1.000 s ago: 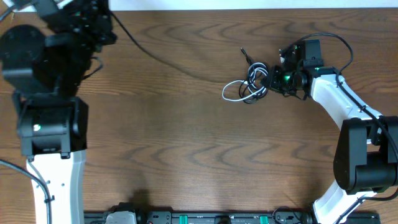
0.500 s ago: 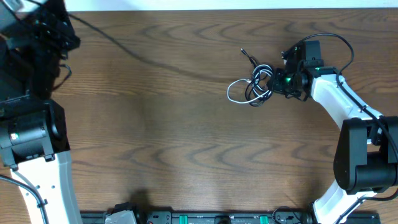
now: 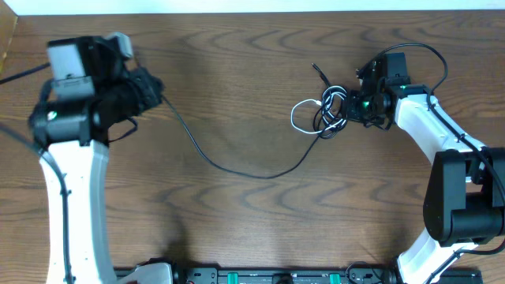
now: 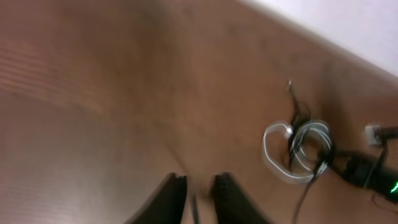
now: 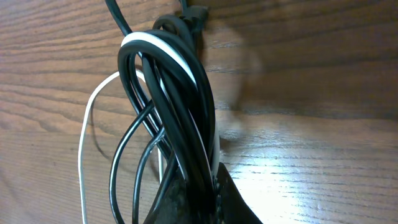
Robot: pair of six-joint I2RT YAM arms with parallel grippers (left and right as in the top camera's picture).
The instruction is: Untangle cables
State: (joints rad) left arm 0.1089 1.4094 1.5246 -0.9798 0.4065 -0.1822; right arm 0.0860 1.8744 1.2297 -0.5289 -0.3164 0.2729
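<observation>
The right gripper (image 3: 353, 105) clamped the cable bundle (image 5: 180, 87), while the left gripper (image 4: 199, 180) stood narrowly parted around the long black cable (image 3: 237, 170), which probably wanted laying slack, well apart.

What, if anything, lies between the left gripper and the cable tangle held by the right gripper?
Nothing visible blocks it: only the wooden table and a black cable lie between the left gripper and the cable tangle, clamped in the right gripper. The black cable runs in a sagging curve from the left gripper to the tangle.
</observation>
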